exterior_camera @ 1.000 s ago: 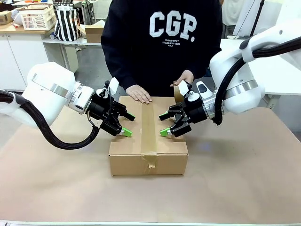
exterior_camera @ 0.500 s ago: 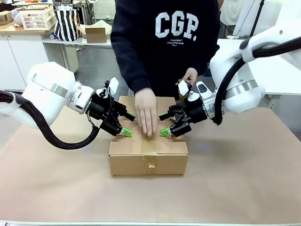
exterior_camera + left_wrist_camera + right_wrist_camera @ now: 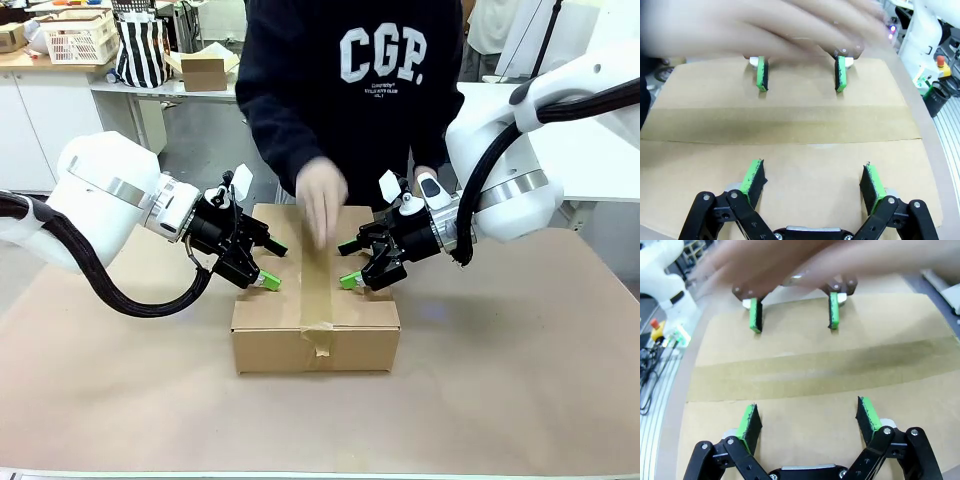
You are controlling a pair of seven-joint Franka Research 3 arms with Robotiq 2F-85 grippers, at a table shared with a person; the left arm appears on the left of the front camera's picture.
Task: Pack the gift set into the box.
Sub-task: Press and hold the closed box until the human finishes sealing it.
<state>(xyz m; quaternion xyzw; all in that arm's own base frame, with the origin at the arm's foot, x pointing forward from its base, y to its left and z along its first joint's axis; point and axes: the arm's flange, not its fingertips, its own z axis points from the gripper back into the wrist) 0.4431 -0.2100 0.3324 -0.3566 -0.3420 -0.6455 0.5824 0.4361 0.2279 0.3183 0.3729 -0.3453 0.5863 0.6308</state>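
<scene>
The person's hand (image 3: 322,200) has slid up the tape (image 3: 316,275) to the box's (image 3: 315,335) far edge at frame centre. Both wrist views show the left gripper (image 3: 812,180) and right gripper (image 3: 808,420) spread, over the flaps. The box looks stiff and light: take its sides.
</scene>
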